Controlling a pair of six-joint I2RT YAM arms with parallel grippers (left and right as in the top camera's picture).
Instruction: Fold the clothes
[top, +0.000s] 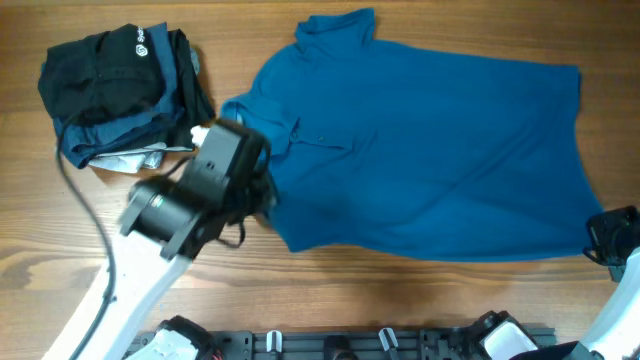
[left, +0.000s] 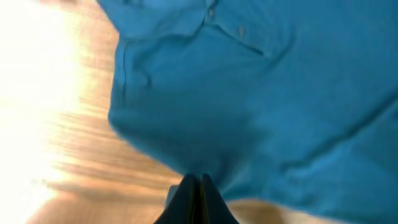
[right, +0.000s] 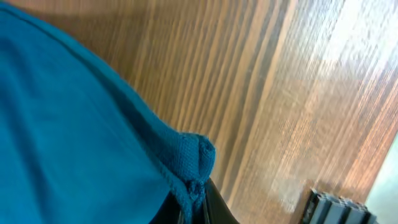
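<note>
The blue polo shirt (top: 430, 150) lies spread flat on the wooden table, collar at the far left and hem to the right. My left gripper (top: 262, 200) sits at the shirt's near left edge by the sleeve. In the left wrist view its fingers (left: 198, 180) are pressed together on the edge of the blue fabric (left: 249, 93), which is lifted a little. My right gripper (top: 598, 240) is at the shirt's near right hem corner. In the right wrist view its fingers (right: 198, 193) are shut on the bunched corner of the shirt (right: 74, 137).
A black garment with a white logo (top: 110, 70) lies folded at the far left on dark teal and grey pieces (top: 120, 135). A cable (top: 85, 210) runs along the left arm. A black rail (top: 350, 345) lines the front edge.
</note>
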